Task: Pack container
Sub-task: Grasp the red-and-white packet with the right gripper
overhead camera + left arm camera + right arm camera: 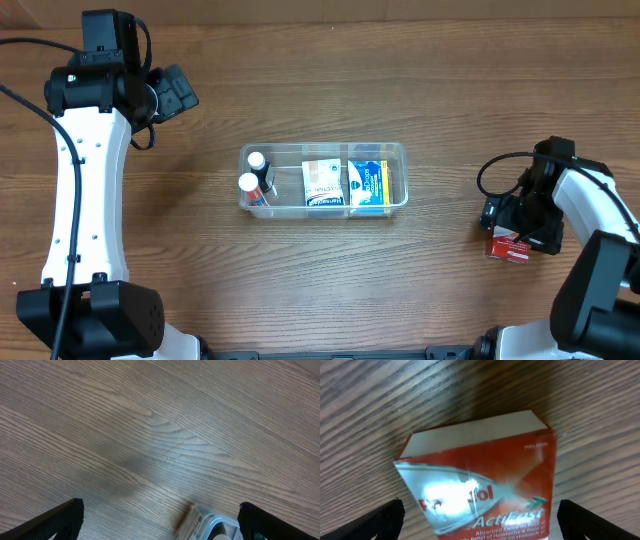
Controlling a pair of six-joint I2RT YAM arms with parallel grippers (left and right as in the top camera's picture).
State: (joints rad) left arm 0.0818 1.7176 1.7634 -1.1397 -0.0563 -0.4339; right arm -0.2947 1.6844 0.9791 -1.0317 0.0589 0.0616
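Observation:
The clear container (396, 152) sits mid-table holding two white-capped bottles (249, 184), a tan box (322, 185) and a blue box (367, 184). One corner of the container shows in the left wrist view (212, 525). My left gripper (180, 90) is open and empty over bare table, up and left of the container; its fingers (160, 520) frame the wood. My right gripper (520, 222) is open at the right, just above a red and white medicine box (510, 247). In the right wrist view the red box (485, 480) lies between the spread fingers (480, 520), not gripped.
Wooden table (330, 60) all around. Black cables loop by the right arm (492, 170) and the left arm (150, 135).

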